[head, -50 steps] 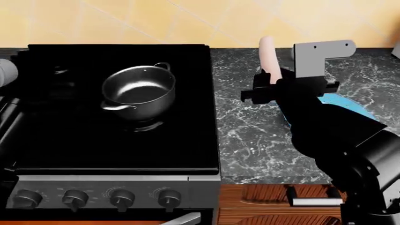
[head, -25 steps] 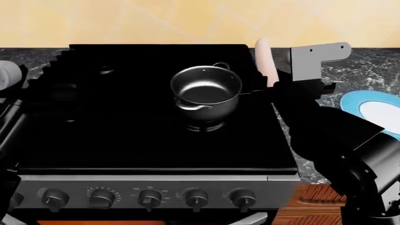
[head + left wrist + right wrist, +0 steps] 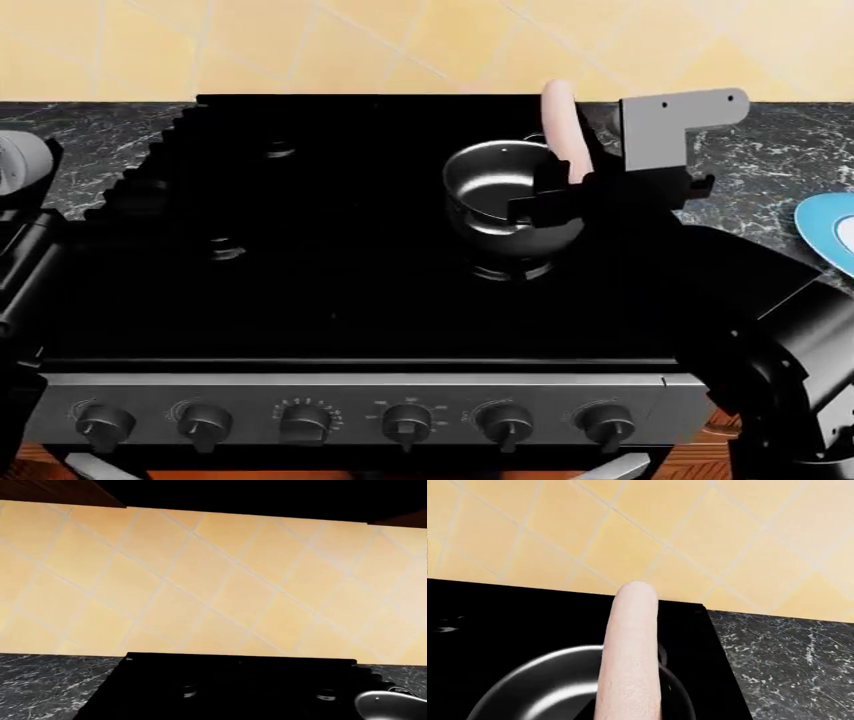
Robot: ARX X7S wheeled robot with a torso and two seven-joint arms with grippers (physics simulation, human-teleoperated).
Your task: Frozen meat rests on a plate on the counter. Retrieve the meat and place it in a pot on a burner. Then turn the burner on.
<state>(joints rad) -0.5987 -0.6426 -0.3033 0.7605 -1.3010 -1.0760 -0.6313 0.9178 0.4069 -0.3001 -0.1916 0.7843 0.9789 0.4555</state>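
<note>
Steel shows once in the left wrist view: a sliver of the pot (image 3: 388, 703) at the edge of the black stove (image 3: 227, 690), with grey marbled counter (image 3: 47, 685) beside it and one yellow tiled wall (image 3: 200, 580) behind. The left gripper itself is out of sight there.

In the head view, one pot (image 3: 507, 195) sits on a burner (image 3: 514, 268) of the stove. The right gripper (image 3: 577, 185) is clamped on the single pink meat (image 3: 563, 128), holding it upright over the pot's right rim. One blue-rimmed plate (image 3: 817, 222) lies on the counter at far right, bare. Six knobs (image 3: 404, 423) line the stove front. Grey and black parts of the left arm (image 3: 20, 165) show.

In the right wrist view, the meat (image 3: 630, 655) stands above the pot (image 3: 534, 690); the fingers are not visible.
</note>
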